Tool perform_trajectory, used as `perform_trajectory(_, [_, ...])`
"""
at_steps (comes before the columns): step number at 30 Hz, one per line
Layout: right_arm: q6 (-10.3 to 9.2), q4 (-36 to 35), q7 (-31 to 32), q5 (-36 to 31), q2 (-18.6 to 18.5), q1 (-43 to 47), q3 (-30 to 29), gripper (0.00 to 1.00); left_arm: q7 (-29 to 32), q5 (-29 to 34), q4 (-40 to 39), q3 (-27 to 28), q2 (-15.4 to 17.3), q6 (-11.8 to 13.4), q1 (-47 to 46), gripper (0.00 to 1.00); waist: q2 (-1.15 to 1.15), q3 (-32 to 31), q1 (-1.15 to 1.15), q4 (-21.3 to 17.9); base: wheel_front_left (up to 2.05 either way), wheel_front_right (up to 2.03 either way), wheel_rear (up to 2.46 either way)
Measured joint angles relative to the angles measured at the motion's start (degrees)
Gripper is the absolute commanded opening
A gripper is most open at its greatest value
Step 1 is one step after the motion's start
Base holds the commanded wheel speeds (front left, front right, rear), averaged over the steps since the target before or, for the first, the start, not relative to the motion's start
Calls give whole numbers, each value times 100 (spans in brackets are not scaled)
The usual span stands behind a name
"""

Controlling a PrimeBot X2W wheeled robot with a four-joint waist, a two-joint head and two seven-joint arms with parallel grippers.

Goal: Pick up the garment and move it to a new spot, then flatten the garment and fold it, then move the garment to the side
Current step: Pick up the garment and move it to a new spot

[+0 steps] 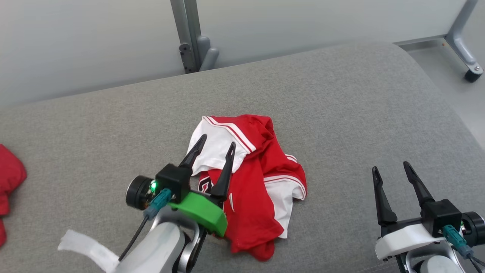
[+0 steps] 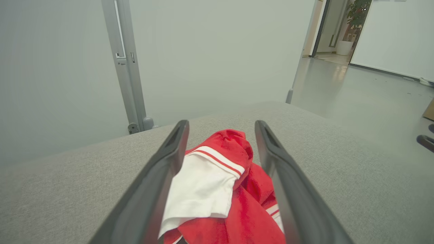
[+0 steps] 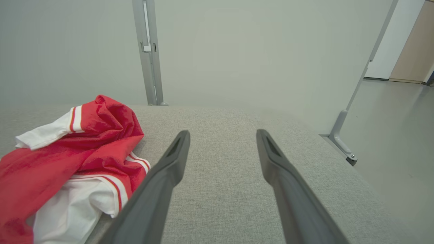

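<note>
The garment (image 1: pixel 257 178) is a red and white jersey lying crumpled in a heap on the grey cushioned surface (image 1: pixel 341 113). My left gripper (image 1: pixel 219 143) hovers over its near left part, open, fingers spread above a white sleeve. In the left wrist view the garment (image 2: pixel 220 189) lies between and below the two dark fingers (image 2: pixel 159 183), which hold nothing. My right gripper (image 1: pixel 390 167) stands open at the lower right, well clear of the cloth. From the right wrist view the garment (image 3: pixel 67 162) sits to the left of the gripper (image 3: pixel 222 134).
Another red cloth (image 1: pixel 9 182) lies at the left edge of the surface. A white strip (image 1: pixel 89 248) hangs by my left forearm. Metal frame posts (image 1: pixel 191 38) stand behind the surface, and bare floor (image 1: pixel 454 76) lies beyond its right edge.
</note>
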Motion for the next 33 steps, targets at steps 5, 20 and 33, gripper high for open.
perform_trajectory(5, [0, -102, 0, -135, 0, 161, -142, 100, -52, 118, -547, 226, 480, 432, 858, 100, 0, -179, 0, 258, 0, 0, 0])
perform_trajectory(20, [0, -18, 1, -248, -1, 459, -331, 100, -86, 364, -1156, 1809, 770, 458, 2827, 100, 0, -445, 0, 839, 0, 0, 0])
perform_trajectory(33, [0, 246, 0, -247, -55, 569, -377, 100, -92, 1172, -1120, 3260, 171, -372, 3585, 100, 0, -623, 0, 1019, 0, 0, 0])
